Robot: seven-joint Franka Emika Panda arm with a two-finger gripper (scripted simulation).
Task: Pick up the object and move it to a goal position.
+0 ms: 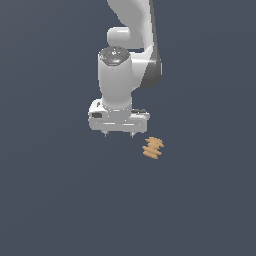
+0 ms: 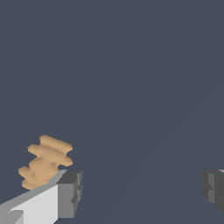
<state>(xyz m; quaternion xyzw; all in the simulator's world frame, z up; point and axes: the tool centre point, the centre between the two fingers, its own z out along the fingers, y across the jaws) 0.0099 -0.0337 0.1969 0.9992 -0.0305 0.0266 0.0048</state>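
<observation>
The object [image 1: 153,148] is a small orange-tan ridged piece with zigzag edges, lying on the dark grey floor. My white gripper [image 1: 119,134] hangs pointing down, to the exterior view's left of the object and apart from it. Its jaws stand wide open with nothing between them. In the wrist view the object [image 2: 43,162] lies outside the jaws, just beyond one grey fingertip [image 2: 70,194]; the other fingertip [image 2: 213,190] shows at the far edge. The gripper's midpoint [image 2: 141,192] is over bare floor.
The white arm [image 1: 131,45] rises behind the gripper toward the top of the exterior view. A plain dark grey floor [image 1: 60,200] fills the rest.
</observation>
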